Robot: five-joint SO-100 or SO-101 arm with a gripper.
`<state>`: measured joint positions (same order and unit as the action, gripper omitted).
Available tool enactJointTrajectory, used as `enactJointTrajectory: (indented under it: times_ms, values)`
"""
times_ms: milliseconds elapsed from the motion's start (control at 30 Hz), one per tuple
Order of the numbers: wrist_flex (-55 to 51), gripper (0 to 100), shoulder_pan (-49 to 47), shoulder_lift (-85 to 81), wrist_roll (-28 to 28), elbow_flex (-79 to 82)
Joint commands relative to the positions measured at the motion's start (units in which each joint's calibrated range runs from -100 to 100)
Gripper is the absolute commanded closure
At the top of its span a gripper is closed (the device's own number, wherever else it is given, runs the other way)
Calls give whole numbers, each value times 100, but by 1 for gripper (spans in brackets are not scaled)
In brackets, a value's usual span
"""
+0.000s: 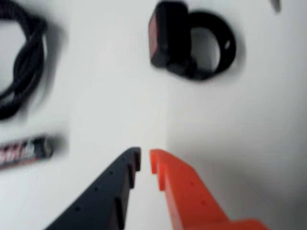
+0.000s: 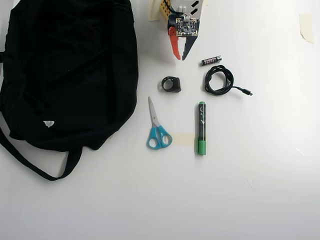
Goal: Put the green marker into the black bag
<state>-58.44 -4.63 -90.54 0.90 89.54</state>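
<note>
The green marker [image 2: 201, 127] has a black barrel with a green cap and lies upright on the white table, right of centre in the overhead view. It is out of the wrist view. The black bag [image 2: 70, 70] fills the left side, with a small white tag. My gripper [image 2: 180, 58] hangs at the top centre, well above the marker in the picture and right of the bag. In the wrist view the gripper [image 1: 145, 155] has its black and orange fingers almost touching and holds nothing.
A small black ring-shaped clip [image 2: 171, 84] [image 1: 192, 43] lies just ahead of the gripper. A black battery [image 2: 211, 60] [image 1: 24, 151] and a coiled black cable [image 2: 219, 80] [image 1: 21, 57] lie near it. Blue-handled scissors [image 2: 157, 127] lie left of the marker.
</note>
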Motion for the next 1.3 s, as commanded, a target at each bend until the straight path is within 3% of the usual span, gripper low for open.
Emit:
enactJointTrajectory:
  times_ms: [0, 433, 1267]
  values:
    - [900, 97, -218, 298, -6, -374]
    - [2562, 97, -569, 1991, -6, -2045]
    - [2907, 97, -509, 6572, -6, -7023]
